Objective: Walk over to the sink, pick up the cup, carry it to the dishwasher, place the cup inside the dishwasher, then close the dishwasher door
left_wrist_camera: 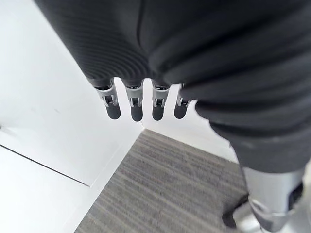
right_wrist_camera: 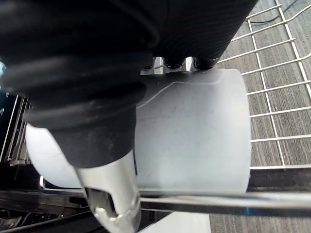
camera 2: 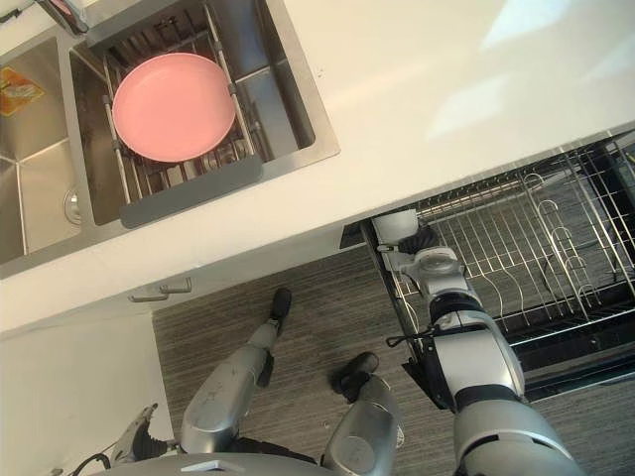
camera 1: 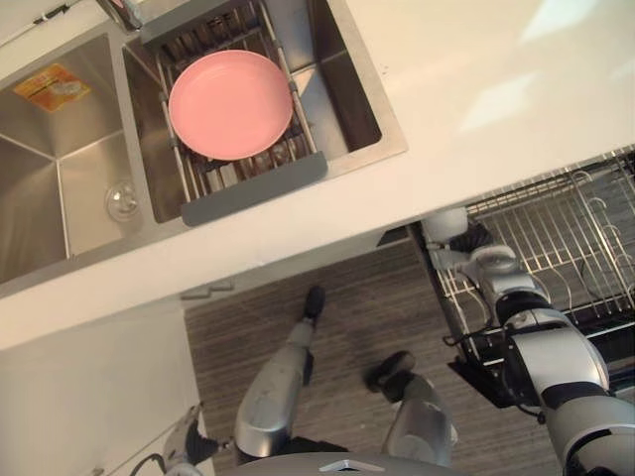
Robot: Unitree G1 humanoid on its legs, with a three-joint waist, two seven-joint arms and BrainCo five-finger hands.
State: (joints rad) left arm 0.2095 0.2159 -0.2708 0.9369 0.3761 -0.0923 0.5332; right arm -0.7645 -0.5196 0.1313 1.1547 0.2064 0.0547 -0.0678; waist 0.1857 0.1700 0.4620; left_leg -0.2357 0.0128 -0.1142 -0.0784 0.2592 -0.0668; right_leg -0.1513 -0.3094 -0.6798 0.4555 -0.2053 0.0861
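Observation:
My right hand [camera 1: 475,241] is wide open against a white cup [right_wrist_camera: 194,141], thumb across its side and fingers spread at the far side. The cup [camera 1: 445,224] is just under the counter edge, at the far-left corner of the pulled-out wire dishwasher rack [camera 1: 556,228]. In the right wrist view it lies on its side just above the rack's wires [right_wrist_camera: 272,97]. Down by the white cabinet front at the lower left hangs my left hand [camera 1: 187,441], idle, with its fingers [left_wrist_camera: 136,104] straight and holding nothing.
A steel double sink [camera 1: 372,109] is set in the pale counter [camera 1: 476,69] at the upper left, with a pink plate [camera 1: 230,104] on a drying rack across it. A drawer handle [camera 1: 208,291] sits below the counter. The floor [camera 1: 357,307] is grey striped.

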